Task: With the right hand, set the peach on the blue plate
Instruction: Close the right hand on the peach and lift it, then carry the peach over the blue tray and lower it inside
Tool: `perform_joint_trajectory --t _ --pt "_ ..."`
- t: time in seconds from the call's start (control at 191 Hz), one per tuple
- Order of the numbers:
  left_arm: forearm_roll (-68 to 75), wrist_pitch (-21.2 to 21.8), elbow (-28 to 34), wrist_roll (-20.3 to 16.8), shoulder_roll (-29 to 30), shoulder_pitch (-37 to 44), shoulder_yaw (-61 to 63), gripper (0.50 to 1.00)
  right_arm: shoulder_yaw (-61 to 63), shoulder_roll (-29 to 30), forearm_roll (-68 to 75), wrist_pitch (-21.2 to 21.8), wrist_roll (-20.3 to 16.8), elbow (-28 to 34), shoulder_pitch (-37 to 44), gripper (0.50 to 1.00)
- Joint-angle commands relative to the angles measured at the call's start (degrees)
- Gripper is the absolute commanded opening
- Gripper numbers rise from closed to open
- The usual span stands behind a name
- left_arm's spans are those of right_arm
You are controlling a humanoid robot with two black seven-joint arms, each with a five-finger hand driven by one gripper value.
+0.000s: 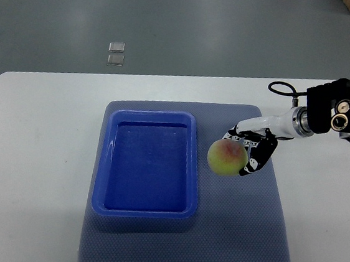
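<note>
Half the job looks done: the right hand [243, 152] curls its fingers around the peach [226, 157] just beside the empty plate [104, 161], placement remaining.

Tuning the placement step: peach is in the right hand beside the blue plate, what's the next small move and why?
Probably carry it left over the blue plate: the right hand grips the peach just outside the plate's right rim, above the mat.

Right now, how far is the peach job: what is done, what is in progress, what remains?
Done: the right hand has grasped the peach. In progress: it holds the peach just right of the blue plate, over the mat. Remaining: move it over the plate and release; nothing lies in the plate.
</note>
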Motion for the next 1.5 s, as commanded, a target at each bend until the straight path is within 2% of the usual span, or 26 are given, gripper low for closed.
perform_joint_trajectory --t 0.0,0.063,0.11,0.115,0.126,0.272,0.403,0.503,0.582,0.634,0.639,0.681,0.739,0.791,0.796,0.807,0.964,1.289,1.483,1.493 --pt "0.1 0.0 -0.1 0.0 0.0 0.0 0.0 1.0 2.3 -3.7 0.0 5.5 -0.1 -0.4 6.4 0.5" --pt "0.1 0.0 -0.1 0.0 0.0 0.0 0.0 1.0 2.2 -5.4 0.0 9.0 -0.2 -0.9 10.3 0.5" --pt "0.1 0.0 -0.1 0.0 0.0 0.0 0.0 1.0 2.2 -5.4 0.0 9.0 -0.2 -0.9 10.3 0.5" --pt "0.1 0.0 -0.3 0.0 0.0 0.0 0.0 1.0 2.2 -6.4 0.0 11.0 -0.2 -1.3 12.4 0.5" --pt "0.1 0.0 -0.3 0.0 0.0 0.0 0.0 1.0 2.2 -6.6 0.0 11.2 -0.2 -1.4 12.8 0.5" --pt "0.1 0.0 -0.6 0.0 0.0 0.0 0.0 1.0 2.3 -7.2 0.0 11.4 -0.3 -1.8 14.4 0.5" --pt "0.1 0.0 -0.7 0.0 0.0 0.0 0.0 1.0 2.4 -3.6 0.0 9.8 -0.4 -3.1 13.9 0.5" --pt "0.1 0.0 -0.6 0.0 0.0 0.0 0.0 1.0 2.3 3.3 0.3 7.7 -0.3 -6.2 13.5 0.5" --pt "0.1 0.0 -0.5 0.0 0.0 0.0 0.0 1.0 2.3 10.9 0.5 7.0 -0.3 -11.0 11.7 0.5" --pt "0.1 0.0 -0.5 0.0 0.0 0.0 0.0 1.0 2.3 11.0 0.5 7.0 -0.3 -11.0 11.7 0.5" --pt "0.1 0.0 -0.5 0.0 0.0 0.0 0.0 1.0 2.4 15.7 0.5 6.8 -0.3 -14.8 9.8 0.5" --pt "0.1 0.0 -0.4 0.0 0.0 0.0 0.0 1.0 2.4 19.6 0.5 6.3 -0.3 -18.4 8.1 0.5" --pt "0.1 0.0 -0.5 0.0 0.0 0.0 0.0 1.0 2.4 24.0 0.5 6.0 -0.3 -22.4 5.7 0.5" --pt "0.1 0.0 -0.5 0.0 0.0 0.0 0.0 1.0 2.4 24.0 0.5 6.0 -0.3 -22.4 5.7 0.5" --pt "0.1 0.0 -0.6 0.0 0.0 0.0 0.0 1.0 2.4 27.9 0.5 5.9 -0.3 -26.2 2.9 0.5" --pt "0.1 0.0 -0.6 0.0 0.0 0.0 0.0 1.0 2.4 28.8 0.5 5.9 -0.3 -27.1 2.2 0.5" --pt "0.1 0.0 -0.7 0.0 0.0 0.0 0.0 1.0 2.5 37.1 0.1 5.7 -0.3 -34.5 -4.2 0.5" --pt "0.1 0.0 -0.7 0.1 0.0 0.0 0.0 1.0 2.5 37.2 -0.6 2.8 -0.3 -41.8 -11.9 0.5" --pt "0.1 0.0 -0.7 0.1 0.0 0.0 0.1 1.0 2.5 37.2 -0.6 2.6 -0.2 -42.8 -13.6 0.502" --pt "0.1 0.0 -0.7 0.1 0.0 0.0 0.1 1.0 2.5 37.2 -0.6 2.5 -0.2 -42.9 -14.1 0.517"
